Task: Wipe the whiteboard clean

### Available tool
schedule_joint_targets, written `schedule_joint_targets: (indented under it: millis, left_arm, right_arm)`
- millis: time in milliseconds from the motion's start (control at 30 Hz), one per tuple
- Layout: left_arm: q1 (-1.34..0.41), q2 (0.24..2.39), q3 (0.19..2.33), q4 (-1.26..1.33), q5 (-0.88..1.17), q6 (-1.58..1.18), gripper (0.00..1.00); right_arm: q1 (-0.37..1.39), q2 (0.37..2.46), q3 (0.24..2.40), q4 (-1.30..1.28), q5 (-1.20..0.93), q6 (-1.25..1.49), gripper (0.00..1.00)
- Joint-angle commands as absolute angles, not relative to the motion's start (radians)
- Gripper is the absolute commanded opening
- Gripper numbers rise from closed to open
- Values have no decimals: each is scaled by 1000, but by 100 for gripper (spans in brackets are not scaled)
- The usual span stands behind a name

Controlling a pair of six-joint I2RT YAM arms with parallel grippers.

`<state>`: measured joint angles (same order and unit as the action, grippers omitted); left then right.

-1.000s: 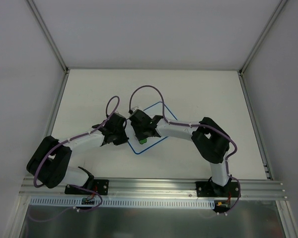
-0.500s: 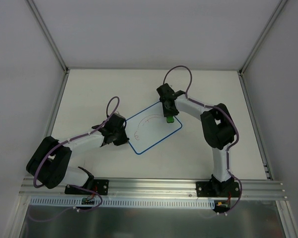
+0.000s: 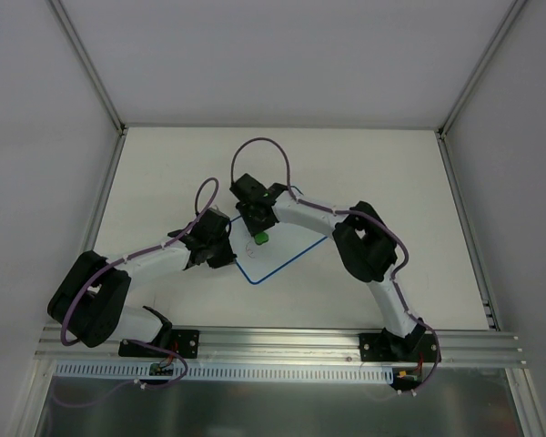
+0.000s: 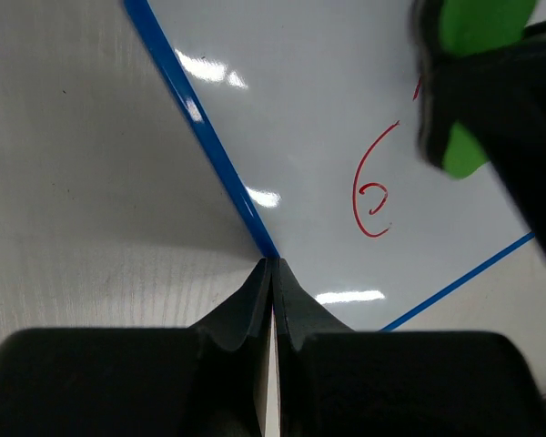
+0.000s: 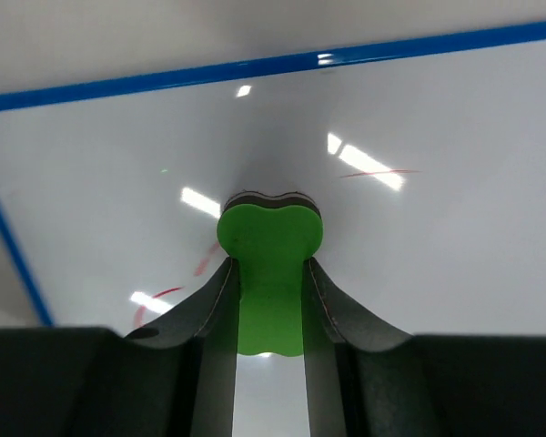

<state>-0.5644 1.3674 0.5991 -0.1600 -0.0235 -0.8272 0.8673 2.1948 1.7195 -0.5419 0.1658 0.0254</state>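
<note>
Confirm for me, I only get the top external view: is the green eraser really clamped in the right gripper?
Observer: Yes. The right wrist view shows the right gripper shut on the green eraser, its dark felt end at the whiteboard.
Operator: Any red ink on it?
Observer: The left wrist view shows a red loop with a small curl inside.
Operator: And the other arm?
Observer: The left gripper is shut, tips meeting at the blue border.

The whiteboard (image 4: 291, 118) is white with a blue border and red line marks (image 4: 371, 196); the eraser (image 5: 270, 255) is green.
</note>
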Motion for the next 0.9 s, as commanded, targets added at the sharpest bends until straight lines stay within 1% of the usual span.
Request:
schedule_joint_targets:
  millis: [0, 100, 200, 433, 533, 633, 700, 867]
  left_arm:
    - [-581, 1387, 552, -281, -18, -808, 0]
    - [-581, 1387, 551, -281, -17, -808, 0]
    - [-581, 1378, 546, -281, -20, -810, 0]
    - [-581, 1370, 543, -281, -17, -807, 0]
    - [-581, 1367, 543, -281, -14, -804, 0]
    - [-583, 1365, 543, -279, -11, -801, 0]
    - [-581, 1362, 543, -279, -9, -798, 0]
    - [-583, 1355, 540, -279, -8, -793, 0]
  right_arm:
    - [940, 2275, 1727, -624, 12, 8, 0]
    - [945, 2281, 1733, -626, 50, -25, 0]
    - [890, 2264, 1726, -626, 98, -12, 0]
    - [655, 2189, 1675, -640, 192, 52, 0]
    - [614, 2178, 1686, -666, 218, 48, 0]
    - [612, 2192, 1725, -681, 207, 22, 0]
    - [612, 2220, 1752, -687, 158, 14, 0]
    - [670, 2264, 1836, -732, 114, -18, 0]
